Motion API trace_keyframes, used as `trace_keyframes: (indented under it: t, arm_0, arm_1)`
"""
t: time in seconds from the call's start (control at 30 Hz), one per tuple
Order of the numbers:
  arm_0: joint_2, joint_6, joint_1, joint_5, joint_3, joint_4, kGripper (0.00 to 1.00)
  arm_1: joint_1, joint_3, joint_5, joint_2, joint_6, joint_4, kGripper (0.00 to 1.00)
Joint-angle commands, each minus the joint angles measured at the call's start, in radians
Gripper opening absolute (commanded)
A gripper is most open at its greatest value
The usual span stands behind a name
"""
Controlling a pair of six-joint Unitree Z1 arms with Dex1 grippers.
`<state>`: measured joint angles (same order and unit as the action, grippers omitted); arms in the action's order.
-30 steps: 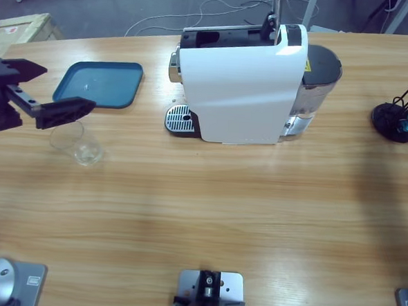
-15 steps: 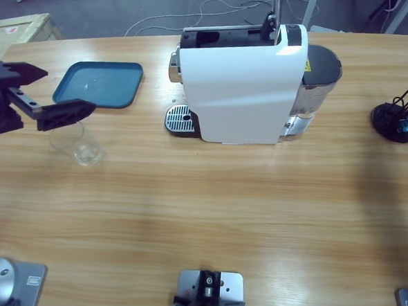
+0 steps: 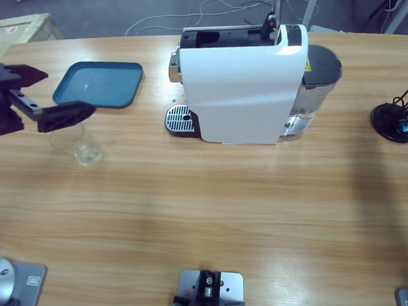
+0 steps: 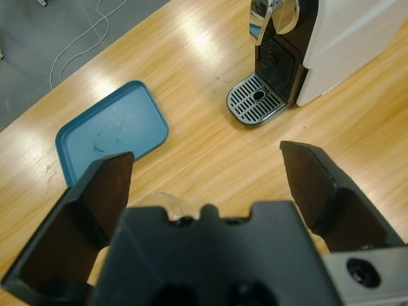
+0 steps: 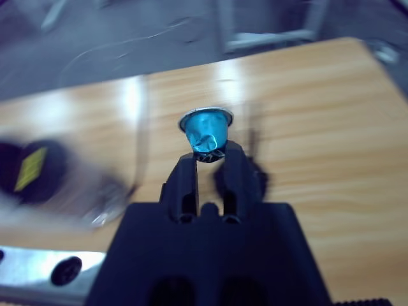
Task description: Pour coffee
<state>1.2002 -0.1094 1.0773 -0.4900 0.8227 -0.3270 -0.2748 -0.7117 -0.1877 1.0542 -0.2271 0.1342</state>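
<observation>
At the frame's left one left gripper (image 3: 34, 95) hangs spread wide over one clear glass (image 3: 76, 144), no coffee discernible inside, beside one blue tray (image 3: 101, 83) and one coffee machine (image 3: 246, 83), while the right gripper (image 5: 208, 167) pinches one blue capsule (image 5: 206, 132).

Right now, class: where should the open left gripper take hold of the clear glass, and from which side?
Grip the glass across its round side wall, coming in level from the left gripper's end of the table: it stands upright with its mouth open.
</observation>
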Motion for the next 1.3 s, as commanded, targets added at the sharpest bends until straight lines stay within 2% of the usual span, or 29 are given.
trace_keyframes:
  t: [0.03,0.13,0.3,0.43,0.6,0.83,1.3]
  arm_0:
    - [-0.051,0.0,-0.014,0.025,-0.029,-0.017,0.996]
    - [-0.06,0.0,-0.016,0.034,-0.03,-0.017,0.996]
    - [-0.079,0.0,-0.016,0.034,-0.036,-0.018,0.996]
    - [-0.083,0.0,-0.016,0.034,-0.036,-0.022,0.996]
    - [-0.093,-0.006,-0.016,0.034,-0.042,-0.024,0.991]
    - [-0.09,-0.011,-0.018,0.034,-0.059,-0.023,0.991]
    - [-0.093,-0.03,-0.018,0.036,-0.064,-0.021,0.991]
  arm_1:
    - [-0.501,-0.075,0.166,0.008,0.312,0.11,0.0]
    - [-0.585,-0.176,0.246,0.14,0.372,0.116,0.0]
    - [-0.655,-0.381,0.296,0.366,0.434,0.167,0.0]
    - [-0.655,-0.507,0.286,0.531,0.493,0.196,0.0]
    - [-0.651,-0.663,0.232,0.661,0.56,0.194,0.0]
    - [-0.597,-0.799,0.16,0.759,0.642,0.236,0.0]
    - [-0.563,-0.802,0.103,0.826,0.661,0.248,0.0]
